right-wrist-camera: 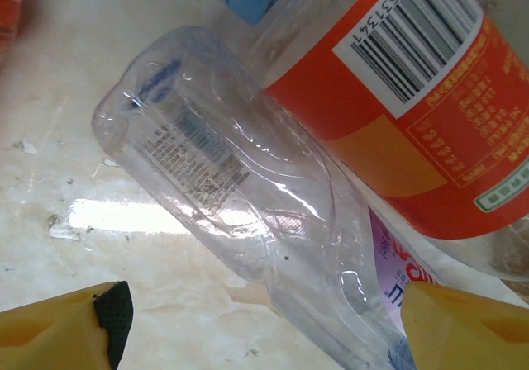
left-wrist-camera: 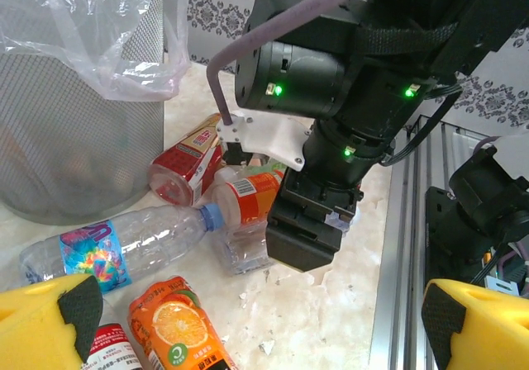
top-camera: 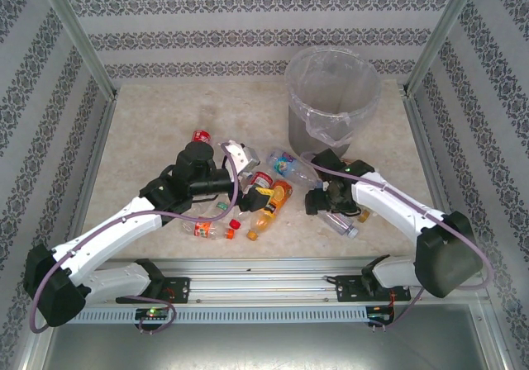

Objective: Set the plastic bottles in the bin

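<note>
I read left gripper [left-wrist-camera: 264, 316] spread wide, empty, over an orange-label bottle [left-wrist-camera: 178, 329]. Right gripper [right-wrist-camera: 264, 329] spread astride a clear bottle [right-wrist-camera: 248, 196], near side of the bin [top-camera: 310, 130].

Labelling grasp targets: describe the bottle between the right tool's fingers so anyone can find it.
From the grey bin, look down to the bottle pile in front of it. At the pile's right edge, under the right tool, lies a clear bottle. Unlike the orange-labelled bottle beside it, it carries only faint small print.
</note>
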Tool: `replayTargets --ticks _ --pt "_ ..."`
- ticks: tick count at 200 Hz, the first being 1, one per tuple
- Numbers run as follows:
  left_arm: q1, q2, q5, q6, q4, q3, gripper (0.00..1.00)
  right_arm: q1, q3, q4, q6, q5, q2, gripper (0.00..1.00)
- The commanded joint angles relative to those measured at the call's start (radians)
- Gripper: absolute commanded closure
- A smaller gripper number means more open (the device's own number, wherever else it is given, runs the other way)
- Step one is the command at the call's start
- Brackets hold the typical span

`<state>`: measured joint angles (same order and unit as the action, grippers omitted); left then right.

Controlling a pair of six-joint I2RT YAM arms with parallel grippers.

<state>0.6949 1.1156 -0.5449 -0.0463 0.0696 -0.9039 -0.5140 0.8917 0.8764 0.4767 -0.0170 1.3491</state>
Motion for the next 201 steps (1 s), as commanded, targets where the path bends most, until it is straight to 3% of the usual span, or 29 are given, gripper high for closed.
replayTargets --ticks 1,79,157,201 --pt "0.02 0.006 0.017 -0.021 0.026 -0.033 0.0 -0.016 -0.017 -0.017 0.021 -0.042 0.021 0.14" --pt "0.031 0.011 0.03 -0.029 0.029 -0.03 0.0 -0.059 -0.03 -0.023 0.014 -0.07 0.085 0.11" --pt "0.041 0.014 0.037 -0.032 0.032 -0.032 0.0 -0.118 -0.052 -0.016 0.05 0.004 0.102 0.14" --pt "0.043 0.014 0.039 -0.033 0.032 -0.033 0.0 -0.133 -0.054 -0.018 0.075 -0.047 0.147 0.13"
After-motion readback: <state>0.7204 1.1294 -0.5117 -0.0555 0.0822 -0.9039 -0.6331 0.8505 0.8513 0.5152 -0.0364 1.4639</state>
